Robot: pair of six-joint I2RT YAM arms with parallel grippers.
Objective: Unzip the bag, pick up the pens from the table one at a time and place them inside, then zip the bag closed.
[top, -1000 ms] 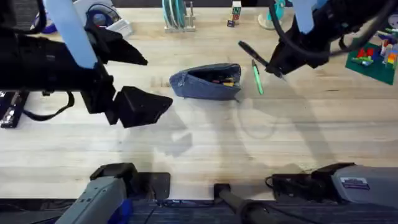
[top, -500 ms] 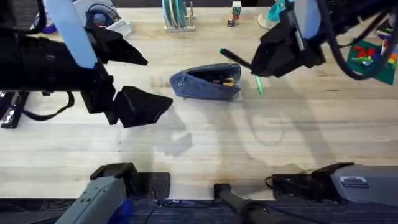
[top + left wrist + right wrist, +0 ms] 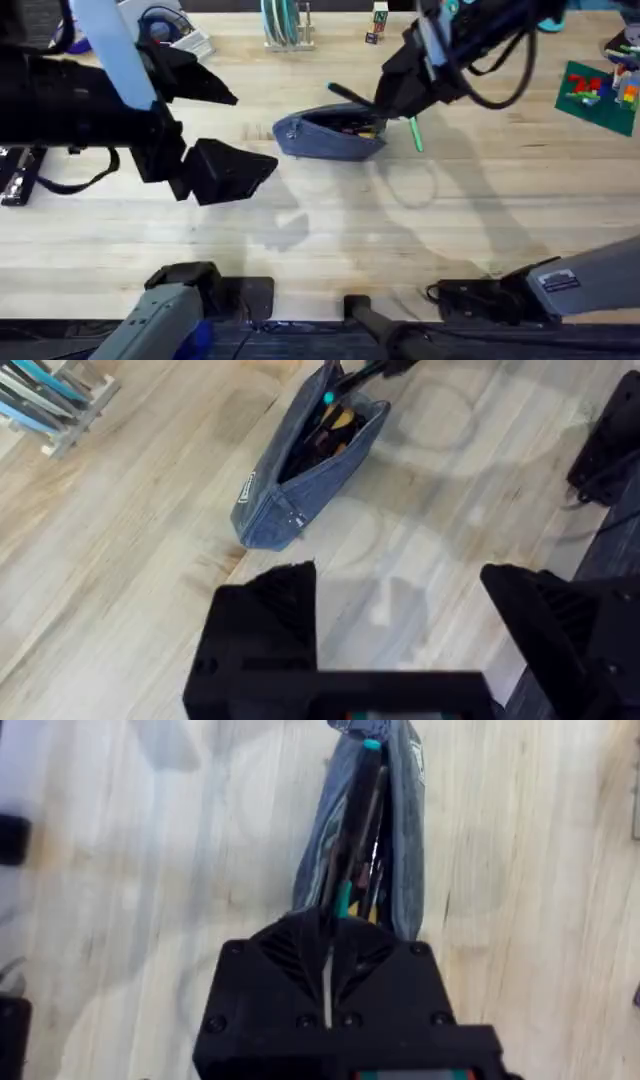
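Observation:
The blue-grey bag (image 3: 325,135) lies unzipped on the table (image 3: 400,240) at centre back, with several items inside. My right gripper (image 3: 388,100) is shut on the black pen (image 3: 347,95), which slants over the bag's right end. In the right wrist view this pen (image 3: 358,805) points along the open bag (image 3: 405,840) from the shut gripper (image 3: 330,965). The green pen (image 3: 414,134) lies on the wood just right of the bag. My left gripper (image 3: 225,125) hangs open to the bag's left, holding nothing. In the left wrist view the open bag (image 3: 275,500) lies beyond the wide-apart fingers (image 3: 265,625).
A rack with teal plates (image 3: 285,25) and a small box (image 3: 378,15) stand at the back edge. A green brick plate (image 3: 595,95) lies at the far right, blue tape (image 3: 160,25) at the back left. Bare wood stretches in front of the bag.
My right gripper has carried the black pen leftward, from beside the green pen to over the bag's opening. The left arm, bag and green pen have not moved.

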